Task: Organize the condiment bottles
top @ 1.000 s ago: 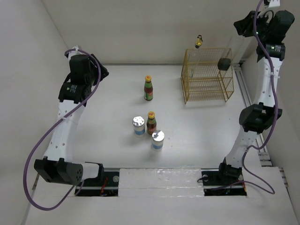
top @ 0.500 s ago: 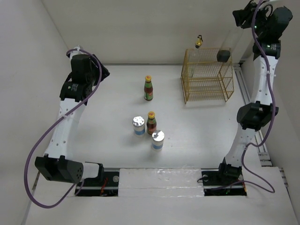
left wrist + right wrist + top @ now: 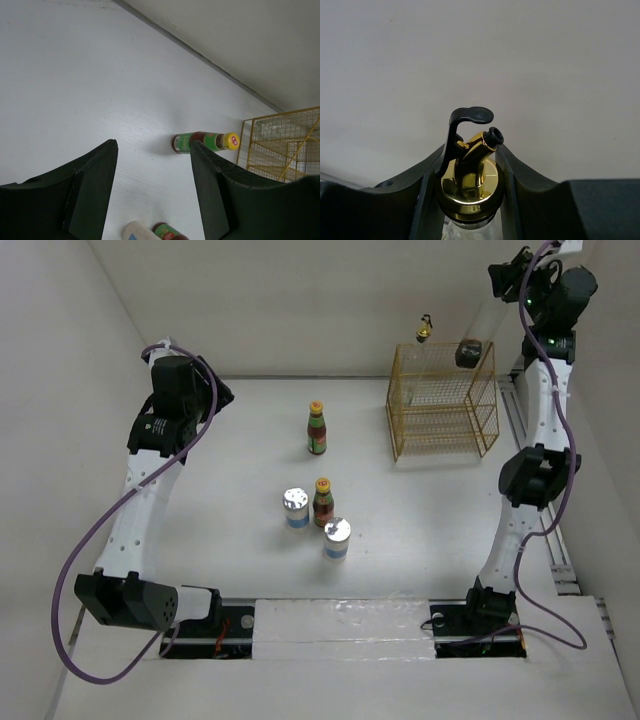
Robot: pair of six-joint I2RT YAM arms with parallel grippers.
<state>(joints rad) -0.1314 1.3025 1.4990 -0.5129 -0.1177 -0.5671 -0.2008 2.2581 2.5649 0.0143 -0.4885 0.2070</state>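
bearing everything: white table (image 3: 230, 460), with walls at its left and back
rack: yellow wire rack (image 3: 442, 400) with stacked shelves, upright at the table's far right; what its shelves hold is too fine to tell
right gripper (image 3: 470, 150): raised high by the back wall, fingers clamped on the gold collar of the held glass bottle (image 3: 470, 187)
left gripper (image 3: 153, 147): fingers part open, nothing held between them, up over the table's far left
held glass bottle: upright, hanging from that grip, spout poking above the fingertips; from above, its lower end shows over the rack's rear right corner, clear of the table
second glass bottle (image 3: 425, 330): gold top at the rack's rear left corner; inside or behind the rack, cannot tell
far sauce bottle (image 3: 317, 430): upright, alone mid-table, left of the rack; in the left wrist view, just past one finger, apart from it
near sauce bottle (image 3: 323, 502): upright between the two jars, close against both
left jar (image 3: 296, 508): upright, silver lid up
right jar (image 3: 337, 538): upright, nearest the arms
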